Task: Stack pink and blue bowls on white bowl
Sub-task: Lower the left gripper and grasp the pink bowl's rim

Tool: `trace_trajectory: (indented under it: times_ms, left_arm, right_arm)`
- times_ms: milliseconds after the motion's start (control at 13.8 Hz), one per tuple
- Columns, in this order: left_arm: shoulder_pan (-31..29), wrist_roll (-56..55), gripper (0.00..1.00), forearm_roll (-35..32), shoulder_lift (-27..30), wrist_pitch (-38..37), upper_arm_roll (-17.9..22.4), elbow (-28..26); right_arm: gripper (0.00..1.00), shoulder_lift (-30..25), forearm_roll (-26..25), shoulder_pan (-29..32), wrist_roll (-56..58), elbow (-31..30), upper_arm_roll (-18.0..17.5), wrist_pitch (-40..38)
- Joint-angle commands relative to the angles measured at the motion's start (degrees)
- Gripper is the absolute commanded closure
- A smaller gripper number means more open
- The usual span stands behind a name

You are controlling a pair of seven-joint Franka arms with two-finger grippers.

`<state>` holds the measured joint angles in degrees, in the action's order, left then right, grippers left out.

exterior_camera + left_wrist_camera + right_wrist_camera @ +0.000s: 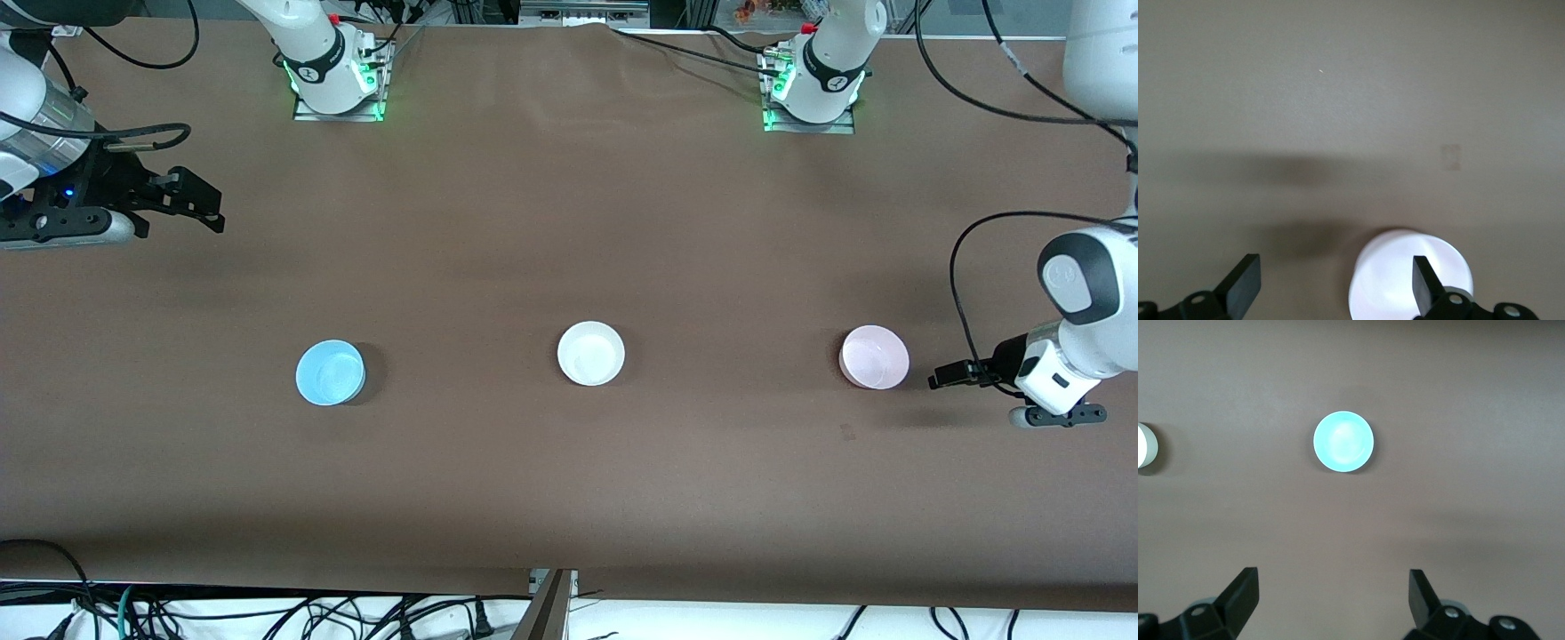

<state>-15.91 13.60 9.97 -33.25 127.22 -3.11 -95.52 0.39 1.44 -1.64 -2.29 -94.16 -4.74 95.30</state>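
Now, white bowl [591, 353]: upright on the brown table [569, 222], at the middle of a row of three bowls, nothing inside it; only its edge shows in the right wrist view [1145, 447].
Blue bowl [330, 372]: upright toward the right arm's end of the table, well apart from the white bowl and slightly nearer the front camera; empty, as the right wrist view [1343, 441] shows from above.
Pink bowl [875, 356]: upright toward the left arm's end of the table, well apart from the white bowl, empty; in the left wrist view [1410, 277] it looks washed out, almost white.
Stacking: none of the bowls sits on another.
Left gripper [944, 377]: above the table at the left arm's end, near the pink bowl and pointing almost straight down, not touching; fingers spread wide, holding nothing. In the left wrist view [1335, 283] one finger [1426, 283] crosses in front of the bowl.
Right gripper [197, 200]: up over bare table at the right arm's end, well apart from the blue bowl; fingers spread wide and empty, seen also in the right wrist view [1333, 597].
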Motion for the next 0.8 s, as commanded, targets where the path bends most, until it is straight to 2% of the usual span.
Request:
trace_trajectory:
  times_ms: [0, 434, 578, 651, 723]
  left_arm:
    - [-0.3, 2.9, 0.00, 3.0, 0.1, 5.0, -0.4, -4.2]
    - [0.5, 3.1, 0.00, 3.0, 2.3, 8.3, -0.3, -11.4]
    - [1.1, 3.4, 0.07, 3.0, 2.7, 11.4, -0.4, -13.7]
    - [1.2, 3.4, 0.15, 3.0, 2.7, 12.5, -0.4, -14.2]
    - [1.2, 3.4, 0.16, 3.0, 2.7, 12.5, -0.4, -14.7]
  right_arm:
    - [0.01, 0.0, 0.3, 0.2, 0.5, 0.5, 0.1, -0.6]
    - [0.01, 0.8, -0.1, 0.2, 1.1, 0.6, 0.0, -0.1]
    - [0.01, 0.8, -0.4, 0.1, 1.0, 0.6, -0.2, -0.4]
    - [0.01, 0.9, -0.4, 0.1, 0.9, 0.6, -0.3, -0.5]
    - [0.01, 0.9, -0.4, 0.1, 0.9, 0.6, -0.3, -0.6]
